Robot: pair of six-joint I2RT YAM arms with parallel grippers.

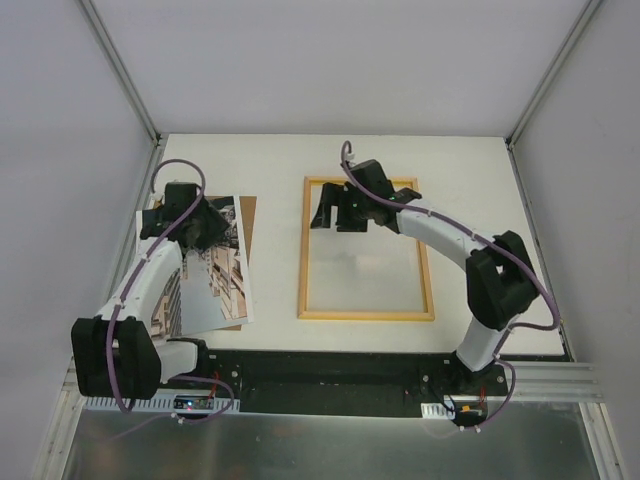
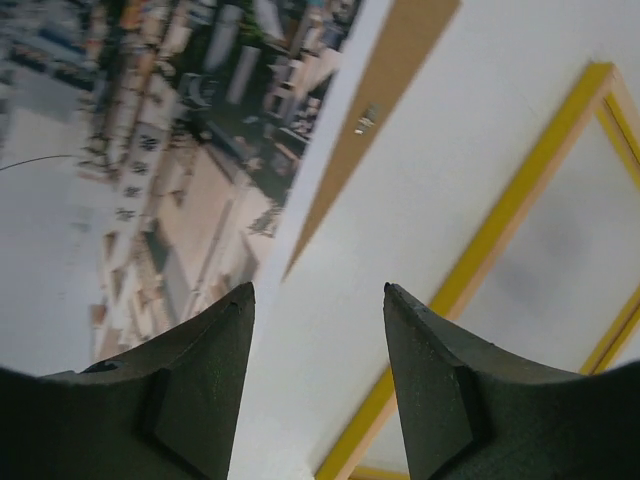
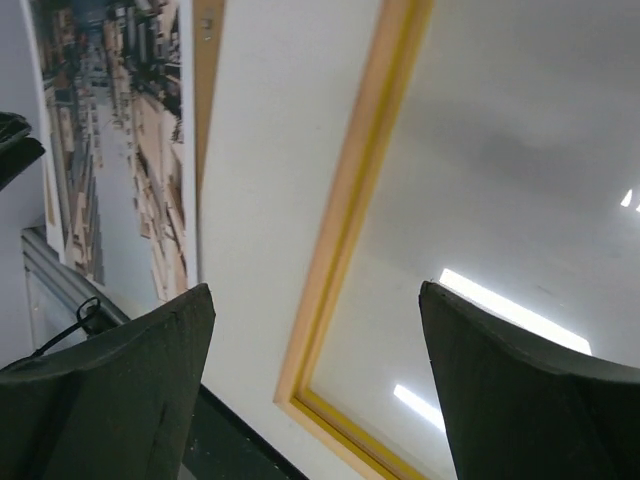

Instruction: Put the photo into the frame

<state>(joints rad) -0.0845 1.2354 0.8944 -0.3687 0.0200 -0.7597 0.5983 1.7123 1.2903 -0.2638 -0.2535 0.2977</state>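
Yellow frame [image 1: 365, 315] lies empty at centre, the photo [image 1: 215, 285] at left atop a brown backing board [image 1: 248, 215]. Both the left gripper [image 2: 318, 292] over the print and the right gripper [image 3: 315, 288] over the frame stand open, empty; insertion not begun.

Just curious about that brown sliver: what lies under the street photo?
A brown backing board lies under the photo; only a strip along the photo's right edge shows. The rest is covered, so anything else beneath cannot be seen.
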